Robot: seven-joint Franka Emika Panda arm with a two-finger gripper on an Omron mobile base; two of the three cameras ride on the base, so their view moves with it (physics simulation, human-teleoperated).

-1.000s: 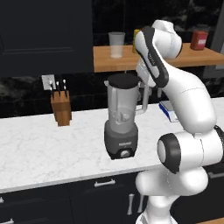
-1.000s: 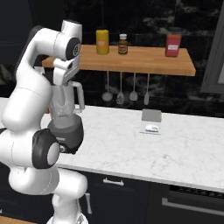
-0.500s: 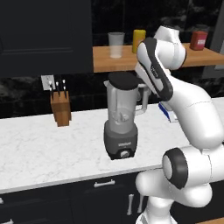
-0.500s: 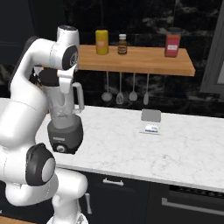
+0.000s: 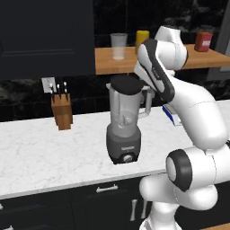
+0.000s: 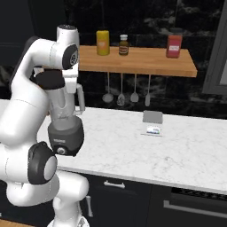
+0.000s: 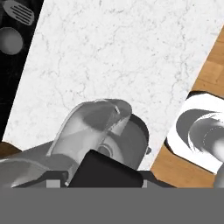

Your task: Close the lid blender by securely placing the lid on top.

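The blender (image 5: 124, 123) stands on the white marble counter, a translucent grey jar with a side handle on a dark base with a knob (image 6: 63, 138). The black round lid (image 5: 127, 84) sits level over the jar's mouth; whether it is fully seated cannot be told. In the right base view the lid (image 6: 49, 80) lies just left of my gripper (image 6: 64, 83), which is shut on its edge. In the hand view the lid (image 7: 105, 171) is a black slab between my fingers, with the jar's handle (image 7: 94, 120) beyond it.
A wooden knife block (image 5: 61, 111) stands left of the blender. The wooden shelf (image 6: 146, 60) above carries a clear glass cup (image 5: 118, 46), a yellow bottle (image 6: 103, 43) and a red can (image 6: 174, 45). Utensils (image 6: 120, 91) hang beneath it. A small box (image 6: 152, 123) lies on the counter.
My arm has sunk a little while the hand brought the lid slightly down and over the jar's mouth. The blender has stayed put.
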